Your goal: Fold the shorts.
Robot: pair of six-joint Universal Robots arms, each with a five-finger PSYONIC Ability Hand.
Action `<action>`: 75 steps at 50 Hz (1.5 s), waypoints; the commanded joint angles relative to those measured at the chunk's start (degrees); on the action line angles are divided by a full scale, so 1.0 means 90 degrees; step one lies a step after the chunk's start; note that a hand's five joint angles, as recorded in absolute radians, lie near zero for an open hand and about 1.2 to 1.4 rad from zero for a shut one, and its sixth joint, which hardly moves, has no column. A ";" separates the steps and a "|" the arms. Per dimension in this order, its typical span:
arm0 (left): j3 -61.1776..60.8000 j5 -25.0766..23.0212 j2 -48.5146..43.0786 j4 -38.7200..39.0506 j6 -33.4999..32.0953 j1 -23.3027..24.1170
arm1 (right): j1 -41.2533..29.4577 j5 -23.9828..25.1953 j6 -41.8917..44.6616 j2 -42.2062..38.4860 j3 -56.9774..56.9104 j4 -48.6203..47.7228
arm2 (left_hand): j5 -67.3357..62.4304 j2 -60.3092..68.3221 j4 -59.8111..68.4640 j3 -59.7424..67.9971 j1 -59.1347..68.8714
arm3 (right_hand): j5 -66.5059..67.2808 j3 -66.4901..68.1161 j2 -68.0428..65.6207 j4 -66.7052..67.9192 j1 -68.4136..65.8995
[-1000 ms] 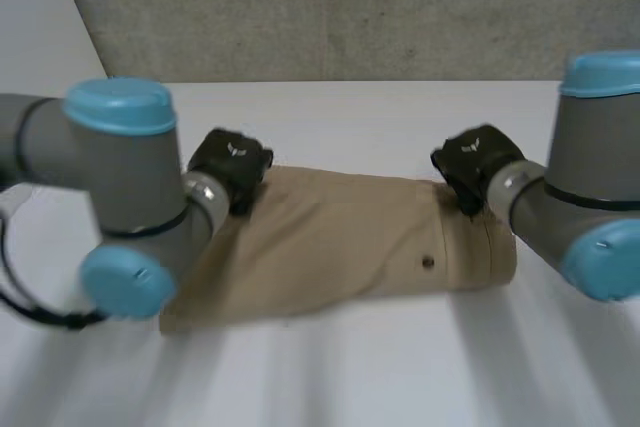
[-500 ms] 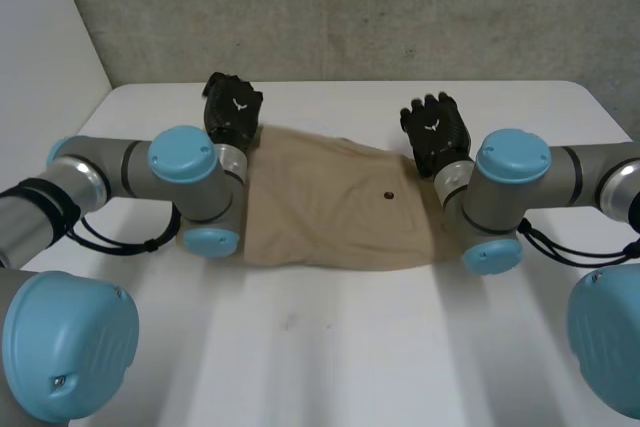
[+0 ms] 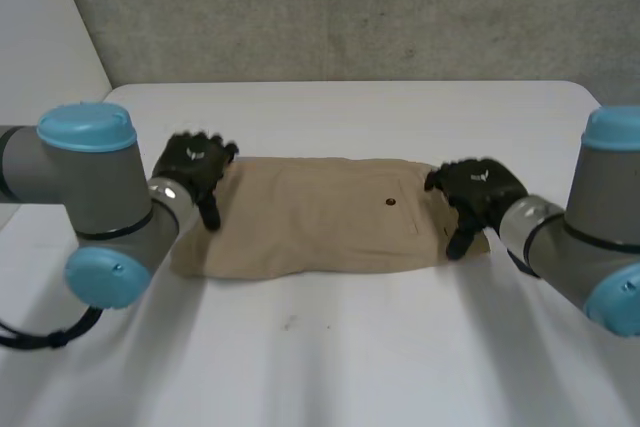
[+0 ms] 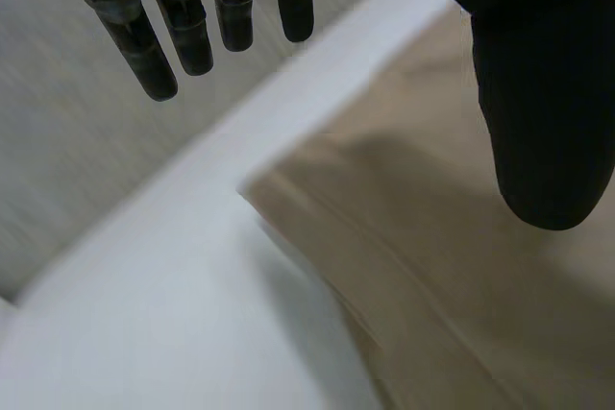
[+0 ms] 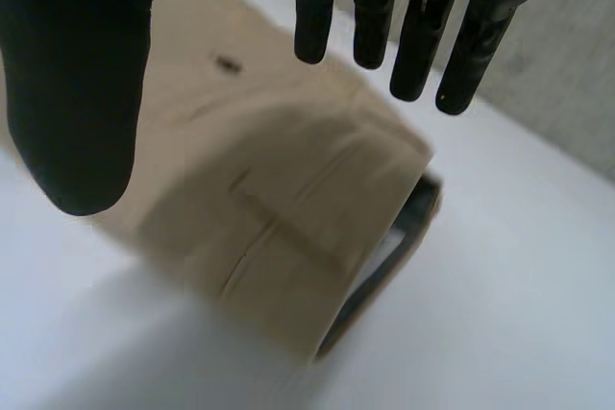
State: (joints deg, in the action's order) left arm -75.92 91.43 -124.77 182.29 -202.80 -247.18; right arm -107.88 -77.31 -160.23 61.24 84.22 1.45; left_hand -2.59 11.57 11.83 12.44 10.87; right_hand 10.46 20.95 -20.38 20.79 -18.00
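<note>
Two hands, head view: the left hand (image 3: 193, 169) is over one short end of the shorts (image 3: 320, 219) and the right hand (image 3: 478, 192) is over the other end. I cannot tell whether either hand touches the cloth.
Shorts, head view: tan, folded flat into a long strip on the white table (image 3: 340, 357). The long axis runs from hand to hand, and a dark button (image 3: 390, 201) lies nearer the right hand.
Open room, head view: bare table lies on the near side of both hands, outside each hand, and beyond them up to the grey wall (image 3: 350, 7).
Left hand, left wrist view: the fingers (image 4: 183, 31) are straight and wide apart from the thumb (image 4: 543, 103), holding nothing. A corner of the shorts lies below the gap, with the thumb over cloth and bare table beside the corner.
Right hand, right wrist view: the fingers are straight and spread wide from the thumb, and the hand is empty. The end of the shorts lies under the palm, with a dark lining (image 5: 408, 228) showing at its open edge. Bare table lies past the fingertips.
</note>
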 commanded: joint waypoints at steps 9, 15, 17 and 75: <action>-0.0217 0.0086 -0.0375 0.0097 0.0034 -0.0338 | 0.0366 -0.0238 0.0157 -0.0691 0.0447 -0.1607 | 0.0151 -0.0039 -0.0068 -0.0135 0.0040 | 0.3646 0.3591 -0.3654 0.3610 -0.3919; -0.0334 0.0134 -0.0209 0.0077 0.0053 -0.0280 | 0.0580 -0.0394 0.0313 -0.0624 0.0438 -0.1578 | 0.0245 -0.0132 -0.0161 -0.0229 -0.0054 | 0.6615 0.6561 -0.6624 0.6579 -0.6888; -0.0392 0.0135 0.0063 0.0028 0.0063 -0.0241 | 0.0678 -0.0453 0.0323 -0.0555 0.0438 -0.1519 | 0.0263 -0.0151 -0.0180 -0.0247 -0.0072 | 0.6615 0.6561 -0.6624 0.6579 -0.6888; 0.0584 0.0154 0.0173 0.0194 0.1342 0.1351 | -0.1246 0.0650 -0.1747 -0.0719 -0.2550 0.0081 | 0.0245 -0.0132 -0.0161 -0.0229 -0.0054 | -0.1163 -0.1217 0.1154 -0.1199 0.0889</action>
State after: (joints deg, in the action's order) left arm -71.71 92.76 -119.15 184.22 -191.38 -239.30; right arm -121.99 -71.09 -169.17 58.94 63.65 0.41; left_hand -2.58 11.57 11.84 12.44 10.87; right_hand 4.02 12.01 -12.65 13.48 -11.72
